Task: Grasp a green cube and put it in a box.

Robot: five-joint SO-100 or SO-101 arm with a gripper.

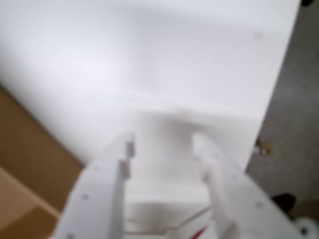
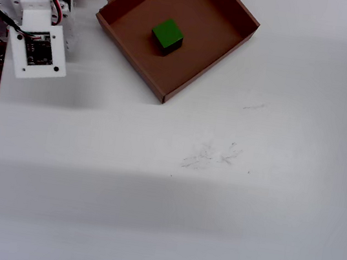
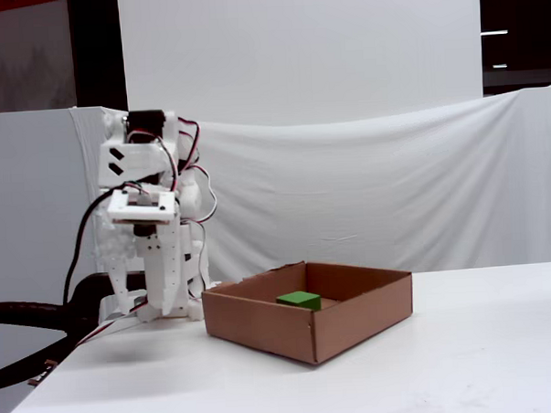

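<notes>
One arm stands folded at the left of the overhead view, its fingers (image 1: 167, 149) parted with nothing between them, as the blurred wrist view shows; they hang over bare white surface (image 2: 179, 222) beside the box (image 2: 132, 55). To the right of the arm sits the box, and the green cube (image 2: 167, 35) already rests on its brown floor, roughly central and clear of all four walls. So the task looks done.

The cube appears solid, stiff and light, with flat, likely smooth faces; a hold across two opposite side faces would suit it, and it should not deform or break.

The overhead view best gives the cube's place within the box. The fixed view shows the cube's (image 3: 299, 301) top peeking over the box's (image 3: 262, 326) low wall. The wrist view shows only a corner of the box (image 1: 25, 164), no cube.
</notes>
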